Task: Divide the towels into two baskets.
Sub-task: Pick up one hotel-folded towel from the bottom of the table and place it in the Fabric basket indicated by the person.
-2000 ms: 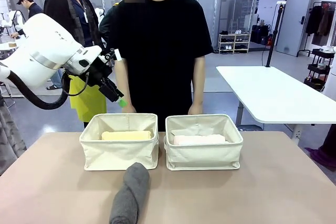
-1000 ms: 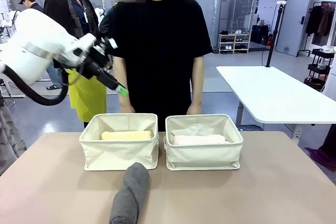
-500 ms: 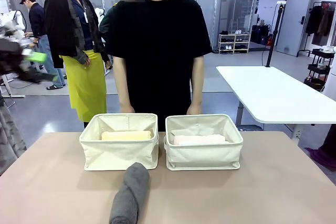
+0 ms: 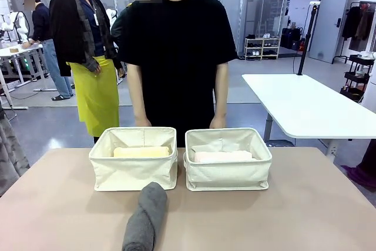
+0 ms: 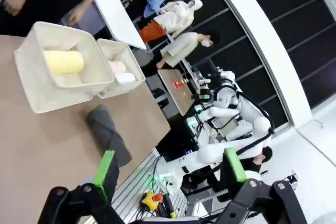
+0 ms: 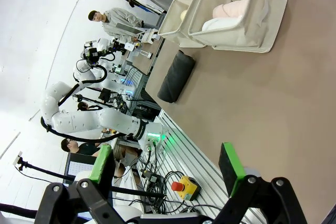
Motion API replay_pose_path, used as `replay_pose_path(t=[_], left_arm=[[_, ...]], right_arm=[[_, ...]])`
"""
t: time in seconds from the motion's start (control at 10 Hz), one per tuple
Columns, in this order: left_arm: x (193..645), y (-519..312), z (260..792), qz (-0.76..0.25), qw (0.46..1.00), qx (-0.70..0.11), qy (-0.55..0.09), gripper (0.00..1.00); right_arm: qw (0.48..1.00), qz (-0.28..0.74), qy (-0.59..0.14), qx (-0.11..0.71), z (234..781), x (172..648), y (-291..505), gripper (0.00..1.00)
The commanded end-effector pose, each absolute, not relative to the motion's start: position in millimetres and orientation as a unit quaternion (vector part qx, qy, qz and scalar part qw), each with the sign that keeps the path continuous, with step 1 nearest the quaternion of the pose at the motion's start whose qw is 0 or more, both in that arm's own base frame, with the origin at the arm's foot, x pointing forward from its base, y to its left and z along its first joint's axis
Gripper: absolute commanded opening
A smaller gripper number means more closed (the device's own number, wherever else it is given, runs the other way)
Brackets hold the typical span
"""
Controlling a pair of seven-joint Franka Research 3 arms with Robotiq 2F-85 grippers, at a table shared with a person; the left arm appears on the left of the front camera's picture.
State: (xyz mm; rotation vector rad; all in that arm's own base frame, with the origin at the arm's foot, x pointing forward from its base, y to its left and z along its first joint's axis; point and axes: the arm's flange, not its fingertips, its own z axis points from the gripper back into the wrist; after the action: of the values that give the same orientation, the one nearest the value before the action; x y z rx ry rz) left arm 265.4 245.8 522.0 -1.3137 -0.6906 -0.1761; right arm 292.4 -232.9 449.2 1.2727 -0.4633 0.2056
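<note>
Tan table (image 4: 305, 216); white table (image 4: 305, 107) beyond, right; person in black shirt (image 4: 179, 45) at far edge.

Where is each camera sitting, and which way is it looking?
Front: on the robot's side of the table, facing across at the person, whose torso and arms show behind the left basket and right basket.
Left wrist: on the left arm, rolled sideways, looking past the open left pincer at the table.
Right wrist: on the right arm, also rolled, looking past the open right pincer along the table.
Shared: all three show both baskets and the grey towel lying outside them.
</note>
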Motion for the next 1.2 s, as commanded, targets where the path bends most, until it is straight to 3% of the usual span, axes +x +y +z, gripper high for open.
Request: replay_pose_path(t=[0.0, 1.1], left_arm=[[276, 257, 524, -0.116, 0.739, -0.593, -0.297, 1.0], [268, 262, 517, -0.084, 0.738, -0.592, -0.312, 1.0]], right_arm=[[0.771, 0.096, -0.216, 0.591, 453, 291, -232, 1.0], [0.771, 0.096, -0.216, 0.591, 453, 291, -232, 1.0]])
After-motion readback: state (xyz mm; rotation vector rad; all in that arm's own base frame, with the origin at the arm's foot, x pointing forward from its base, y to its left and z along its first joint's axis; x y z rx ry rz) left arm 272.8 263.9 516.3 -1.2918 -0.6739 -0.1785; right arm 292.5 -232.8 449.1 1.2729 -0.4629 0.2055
